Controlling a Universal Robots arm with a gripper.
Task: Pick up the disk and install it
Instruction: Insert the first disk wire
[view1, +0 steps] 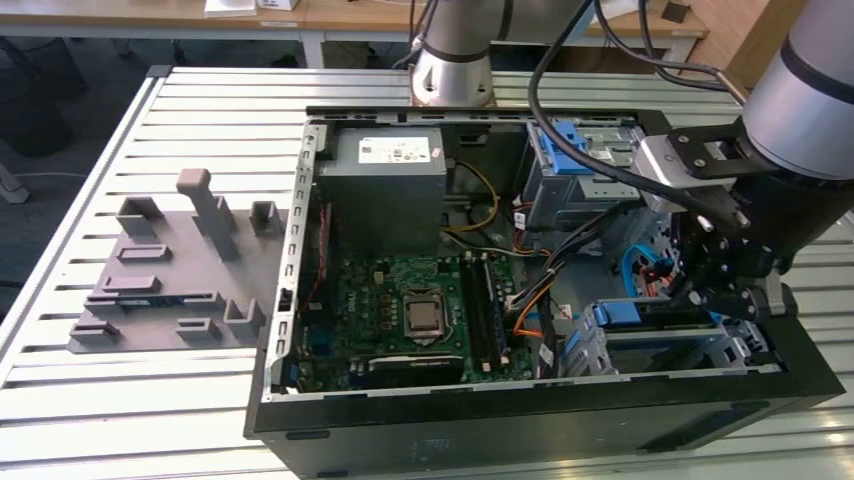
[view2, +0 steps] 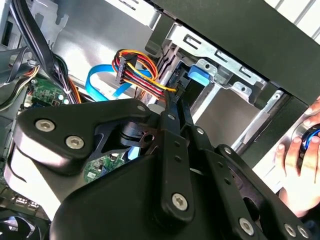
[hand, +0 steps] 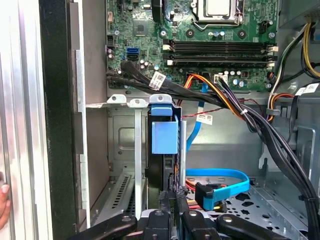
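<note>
The disk (view1: 621, 313) stands on edge in the grey drive cage (view1: 731, 350) at the near corner of the open computer case, on the exterior view's right. Its blue carrier end (hand: 164, 135) shows between the cage rails in the first wrist view, and the disk (view2: 197, 75) also appears beyond the fingers in the second wrist view. My gripper (view1: 705, 300) hangs just over that cage. The gripper (hand: 171, 192) has its black fingers nearly closed, and its tips (view2: 177, 102) point at the disk's edge. Contact between them cannot be told.
A blue data cable (hand: 220, 182) and a bundle of power wires (view2: 137, 75) lie close beside the cage. The motherboard (view1: 414, 310) covers part of the case floor. A grey slotted stand (view1: 174, 270) sits on the table at the exterior view's left. A person's hand (view2: 300, 165) rests outside the case wall.
</note>
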